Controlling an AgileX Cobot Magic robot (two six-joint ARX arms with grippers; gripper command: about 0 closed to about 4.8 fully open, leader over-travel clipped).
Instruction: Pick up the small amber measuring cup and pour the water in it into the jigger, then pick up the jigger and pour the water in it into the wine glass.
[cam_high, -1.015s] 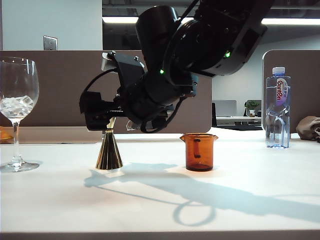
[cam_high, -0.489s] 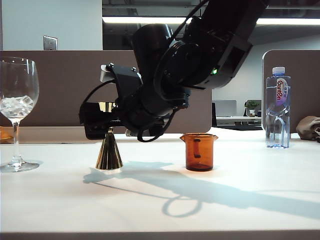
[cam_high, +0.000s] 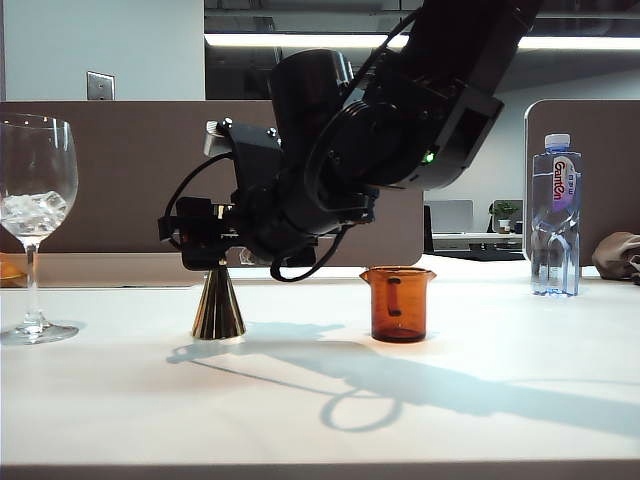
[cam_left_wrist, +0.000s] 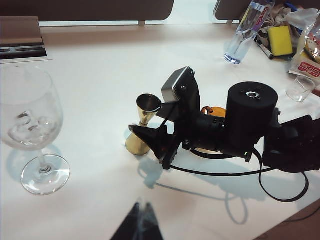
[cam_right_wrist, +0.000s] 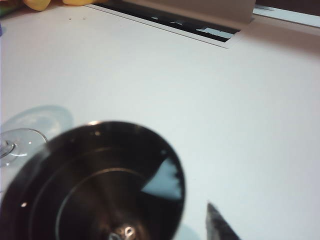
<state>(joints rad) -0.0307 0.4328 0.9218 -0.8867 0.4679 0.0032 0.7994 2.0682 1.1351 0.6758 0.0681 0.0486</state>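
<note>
Jaws, right gripper (cam_left_wrist: 152, 134): spread around jigger (cam_high: 218, 305) waist; left gripper (cam_left_wrist: 139, 226): state unclear
Risk: off-centre squeeze tips jigger; water spills on bench (cam_high: 320, 400)

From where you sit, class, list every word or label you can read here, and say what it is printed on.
"GanTen": on the label of the water bottle, running vertically; spelling uncertain.
Dark markings on the amber cup: too small to read.
Red-and-white packet near the yellow sponge: print blurred.

My white table (cam_high: 480, 420) carries the wine glass (cam_high: 34, 225) far left, the jigger (cam_high: 218, 305) and amber measuring cup (cam_high: 398, 303) mid-table, and a water bottle (cam_high: 556, 215) far right.
</note>
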